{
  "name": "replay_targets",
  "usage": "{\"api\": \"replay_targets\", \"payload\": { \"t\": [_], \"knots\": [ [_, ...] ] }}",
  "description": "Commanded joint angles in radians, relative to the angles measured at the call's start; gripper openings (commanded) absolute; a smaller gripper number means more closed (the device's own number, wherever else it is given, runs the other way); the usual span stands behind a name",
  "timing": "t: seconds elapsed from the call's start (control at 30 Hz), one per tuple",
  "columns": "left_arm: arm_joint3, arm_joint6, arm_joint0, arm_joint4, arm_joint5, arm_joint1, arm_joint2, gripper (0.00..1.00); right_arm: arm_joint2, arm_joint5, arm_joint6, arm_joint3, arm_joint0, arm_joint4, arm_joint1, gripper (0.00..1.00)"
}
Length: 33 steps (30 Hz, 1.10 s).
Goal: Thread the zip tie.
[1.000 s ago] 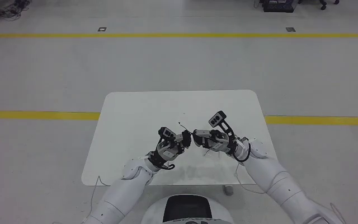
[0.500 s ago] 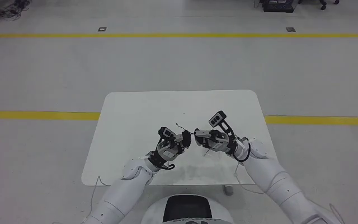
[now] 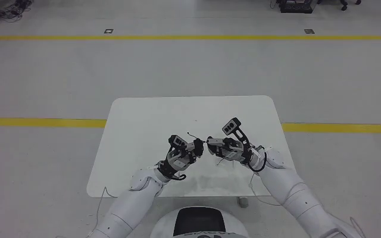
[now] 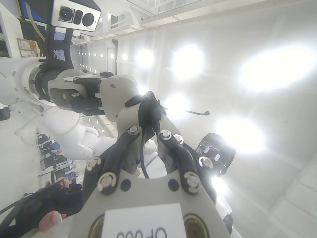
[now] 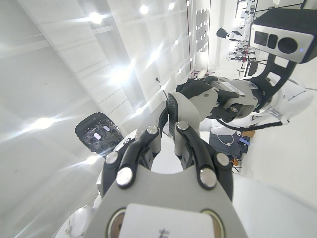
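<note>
A white table (image 3: pixel 143 116) is shown on a grey floor (image 3: pixel 59 77), which is crossed by two yellow lines (image 3: pixel 178 37).

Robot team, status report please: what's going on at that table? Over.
Both shut on thin black plastic zip tie: left gripper, right gripper. Held together above white table. Nothing seen in the way.

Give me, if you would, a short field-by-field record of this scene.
left hand: shut on the zip tie, held over the table
right hand: shut on the zip tie, right next to the left hand
zip tie: black, thin, one end poking free beyond the two hands
table: white
</note>
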Motion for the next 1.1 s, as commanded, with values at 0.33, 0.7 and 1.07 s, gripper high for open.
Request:
{"api": "replay_targets", "payload": {
  "t": [0.33,0.7,1.07],
  "knots": [
    [0.000,0.000,0.000,0.000,0.000,0.000,0.000,0.00,0.020,0.005,0.004,-0.001,-0.010,-0.016,-0.007,0.00],
    [0.000,0.000,0.000,0.000,0.000,0.000,0.000,0.00,0.036,0.010,0.009,0.000,-0.020,-0.028,-0.013,0.00],
    [0.000,0.000,0.000,0.000,0.000,0.000,0.000,0.00,0.048,0.015,0.015,0.007,-0.025,-0.035,-0.019,0.00]
  ]
}}
